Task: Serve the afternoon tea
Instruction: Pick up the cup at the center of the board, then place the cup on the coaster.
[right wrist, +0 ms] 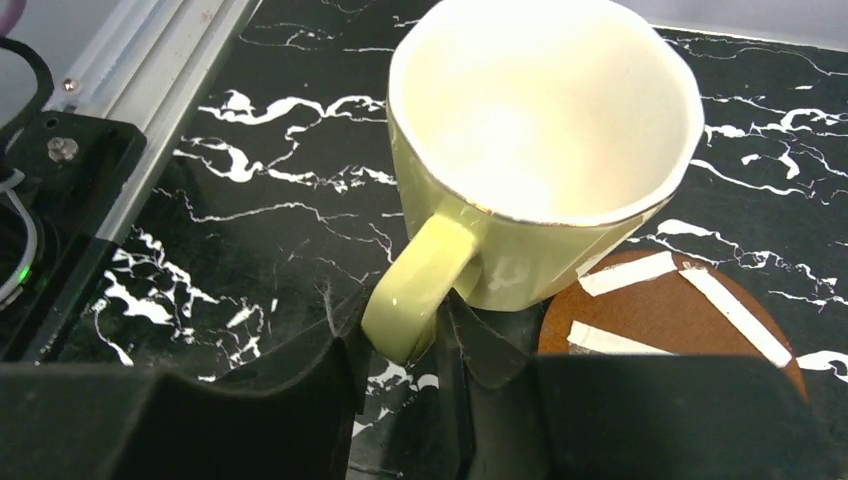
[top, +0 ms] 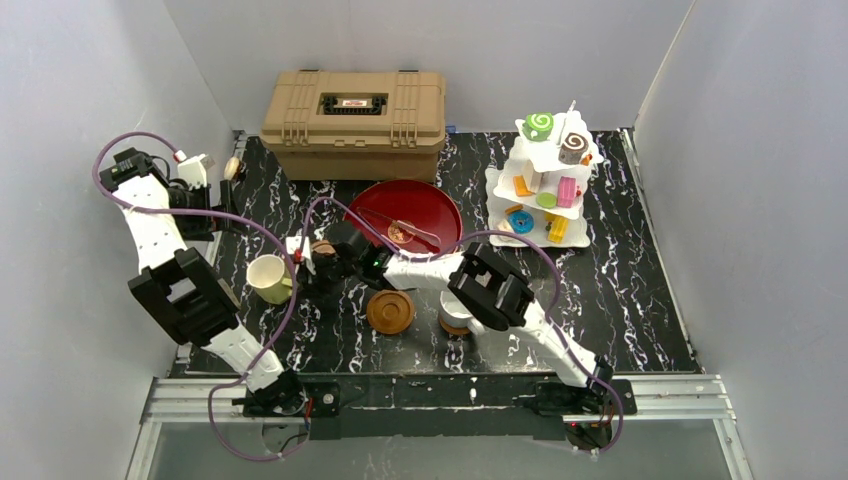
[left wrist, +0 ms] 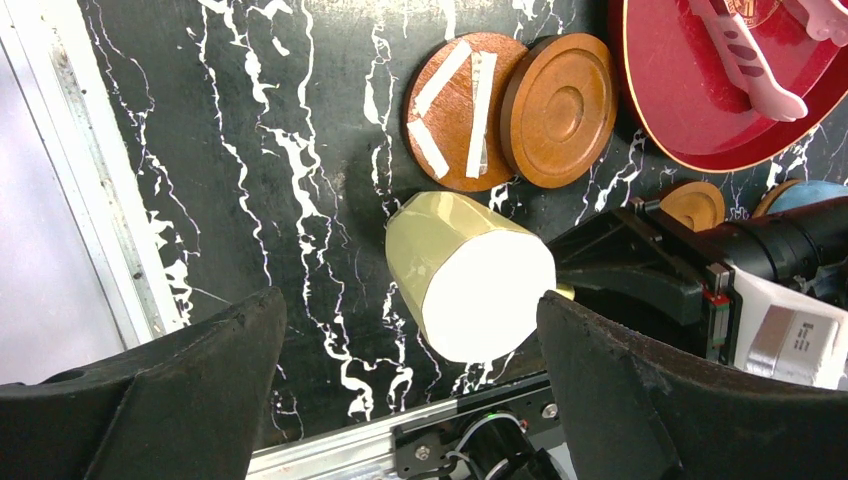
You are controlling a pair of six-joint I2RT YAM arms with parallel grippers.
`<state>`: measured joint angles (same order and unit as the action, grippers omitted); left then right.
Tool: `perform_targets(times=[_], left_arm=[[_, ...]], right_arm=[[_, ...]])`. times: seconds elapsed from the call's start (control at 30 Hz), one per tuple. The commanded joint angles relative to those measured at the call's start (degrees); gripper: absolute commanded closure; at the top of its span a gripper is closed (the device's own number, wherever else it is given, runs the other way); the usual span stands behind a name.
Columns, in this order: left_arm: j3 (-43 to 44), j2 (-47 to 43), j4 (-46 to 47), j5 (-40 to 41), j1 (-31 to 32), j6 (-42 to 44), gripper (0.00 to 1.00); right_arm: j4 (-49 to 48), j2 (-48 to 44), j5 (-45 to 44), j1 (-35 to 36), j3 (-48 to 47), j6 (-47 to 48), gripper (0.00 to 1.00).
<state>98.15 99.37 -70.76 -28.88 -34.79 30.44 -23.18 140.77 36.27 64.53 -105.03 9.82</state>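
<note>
The pale yellow glazed mug (right wrist: pixel 540 130) stood upright on the black marbled table (top: pixel 620 290), close to its left edge and nearer the near-left corner than the far one. Its handle (right wrist: pixel 415 290) pointed toward the right gripper (right wrist: pixel 400 335), whose two fingers were closing on either side of that handle. The left gripper (left wrist: pixel 408 330) hung above the mug, jaws spread wide and holding nothing.

By its look the mug was rigid, smooth and probably slippery, likely to chip if knocked. It was empty, so it was likely fairly light. The handle loop was the sensible place to take it. A pinch there sat off to one side of the body, though, so the cup could tip or swing about the fingers when lifted.

A brown round coaster with white tape strips on its upturned face (right wrist: pixel 665 310) lay just beside the mug. Whether the two touched could not be told.

The red round bowl (top: pixel 430 205) at the middle of the table held the pink tongs (top: pixel 405 228) and a small brown round item. The white tiered stand (top: pixel 495 183) toward the far-right corner carried the colourful toy pastries (top: pixel 539 124). The tan ribbed toolbox (top: pixel 353 125) at the far edge was closed. A white mug (top: pixel 452 318) sat mostly hidden under the right arm, its contents unseen.
</note>
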Motion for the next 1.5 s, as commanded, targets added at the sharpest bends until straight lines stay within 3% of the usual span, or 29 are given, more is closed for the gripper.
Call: perform_targets(times=[0.0,0.17,0.3,0.37,0.43,0.8,1.47], left_arm=[[0.7,-1.0,-1.5,-0.2,-0.5,0.8,0.06],[0.1,-0.9,-1.5,-0.4,-0.6,1.1,0.07],[0.0,-0.8,-1.5,-0.5,-1.1,1.5,0.08],[0.0,-0.8,-1.5,-0.6,-1.3,1.6,0.08],[-0.3,-1.0,-1.6,-0.8,-1.4,1.7,0.08],[-0.8,-3.8,-2.7,-2.8,-1.3,1.6,0.10],[-2.7,-8.8,-3.8,-5.3,-1.4,0.6,0.02]], right_arm=[[-1.4,-4.9,-4.3,1.1,-0.8,-0.6,0.58],[6.4,-2.1,-10.2,1.9,-8.6,0.6,0.56],[9.5,-1.7,-13.3,2.1,-10.0,0.2,0.64],[10.3,-2.1,-15.0,2.1,-9.7,-0.1,0.75],[10.1,-3.2,-16.0,2.1,-8.5,0.0,0.99],[-7.2,-24.7,-23.9,2.1,21.3,-2.3,0.99],[-4.5,-47.7,-34.4,2.1,44.0,-4.3,0.99]])
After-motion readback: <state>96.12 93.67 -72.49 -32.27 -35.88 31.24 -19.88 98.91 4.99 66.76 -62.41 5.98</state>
